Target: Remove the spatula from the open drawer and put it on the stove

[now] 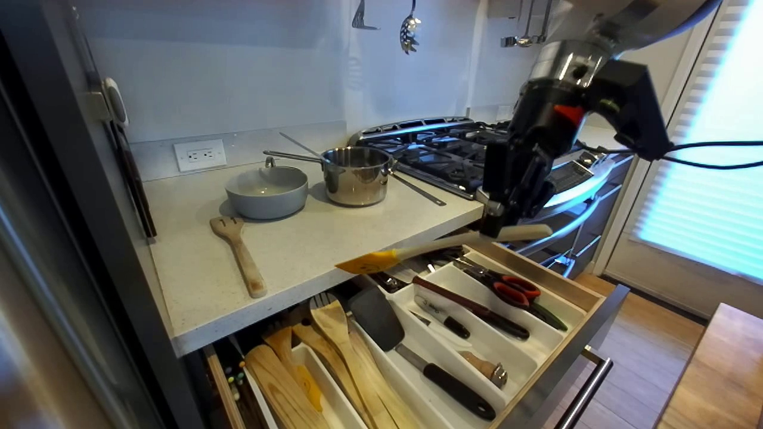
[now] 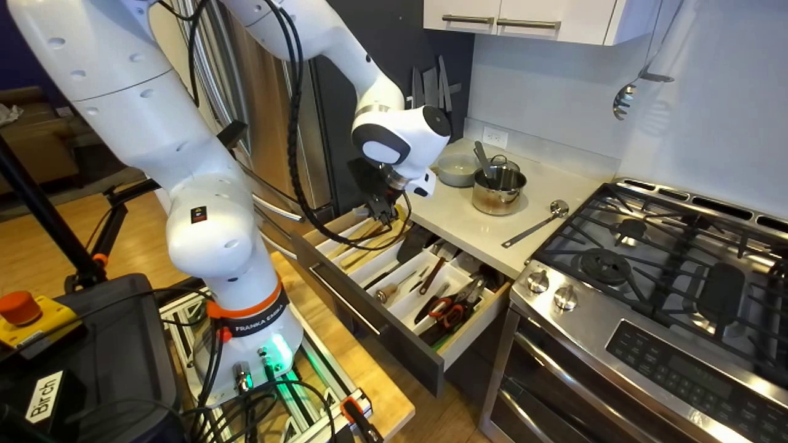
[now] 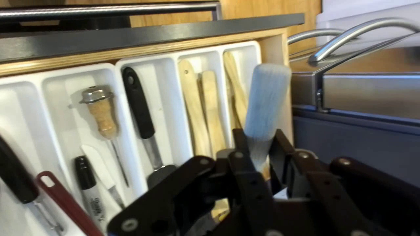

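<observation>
Spatula (image 1: 441, 243) was in the end effector (image 3: 261, 144), which gripped its handle, narrow and pressed on both sides, over the left part of the open drawer (image 2: 409, 351). Its long axis ran roughly near to far, handle end near, yellow head far, the head seeming to dip. Whether that head touched the tabletop (image 1: 322, 238) edge could not be told. The stove (image 2: 615, 301) lay to the right, beyond the drawer's right wall, so the coming move probably called for a lift and a carry rightward, well away from the pot (image 1: 356, 185); knocking it looked the likeliest risk.

Inside the drawer a pale tray (image 3: 164, 105) held, left to right, wooden utensils (image 1: 357, 363) with a yellow piece (image 1: 308, 387) among them, a black turner (image 1: 442, 379), a pick (image 3: 105, 121), a marker (image 3: 93, 200), a red handle (image 3: 67, 200), scissors (image 1: 490, 279) and a green handle (image 1: 548, 316).

On the tabletop, again from the left, a wooden turner (image 1: 241, 256) lay flat, a grey bowl (image 1: 268, 199) stood upright just beside the pot, and a metal spoon (image 2: 532, 227) lay between pot and stove. A grey stem (image 2: 482, 160) leaned at the pot's rim; what it belonged to was not plain.
</observation>
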You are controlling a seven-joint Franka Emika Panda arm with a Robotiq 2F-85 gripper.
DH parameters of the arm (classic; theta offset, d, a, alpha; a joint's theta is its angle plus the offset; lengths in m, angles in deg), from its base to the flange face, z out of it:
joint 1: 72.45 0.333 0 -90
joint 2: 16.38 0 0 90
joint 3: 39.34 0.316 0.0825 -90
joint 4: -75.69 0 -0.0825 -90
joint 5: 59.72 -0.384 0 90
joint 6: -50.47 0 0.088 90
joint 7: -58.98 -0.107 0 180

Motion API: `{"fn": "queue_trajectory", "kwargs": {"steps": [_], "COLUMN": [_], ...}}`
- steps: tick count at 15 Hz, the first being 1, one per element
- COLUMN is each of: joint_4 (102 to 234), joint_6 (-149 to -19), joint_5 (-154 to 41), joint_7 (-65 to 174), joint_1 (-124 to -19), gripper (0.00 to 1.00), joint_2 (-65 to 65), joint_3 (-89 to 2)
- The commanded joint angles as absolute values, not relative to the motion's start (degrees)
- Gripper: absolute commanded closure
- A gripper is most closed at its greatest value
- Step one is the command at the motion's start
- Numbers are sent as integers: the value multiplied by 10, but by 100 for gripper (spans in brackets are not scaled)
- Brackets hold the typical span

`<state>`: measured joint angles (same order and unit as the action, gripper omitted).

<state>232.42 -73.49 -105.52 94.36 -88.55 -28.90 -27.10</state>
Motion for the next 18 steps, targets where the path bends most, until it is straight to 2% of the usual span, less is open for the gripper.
{"fn": "queue_trajectory", "kwargs": {"steps": [1,2,5,6,9,13,14,15,16,17,18], "joint_4": [2329,2331,2370,2328,2356,2334,2336,2337,2335,2334,2333], "joint_6": [-635,-612,-643,-635,-691,-838,-780,-793,-793,-792,-832], "joint_5": [-1007,-1004,-978,-982,-983,-995,-988,-988,-988,-988,-989], "joint_7": [956,958,917,899,863,866,863,865,866,866,860], "joint_1": [-829,-879,-840,-903,-928,-988,-961,-968,-968,-966,-975], "gripper": [94,94,94,94,94,94,94,77,77,94,94], "joint_2": [-405,-441,-546,-532,-574,-476,-533,-522,-516,-516,-510], "joint_3": [-381,-346,-416,-369,-364,-333,-349,-347,-347,-347,-335]}}
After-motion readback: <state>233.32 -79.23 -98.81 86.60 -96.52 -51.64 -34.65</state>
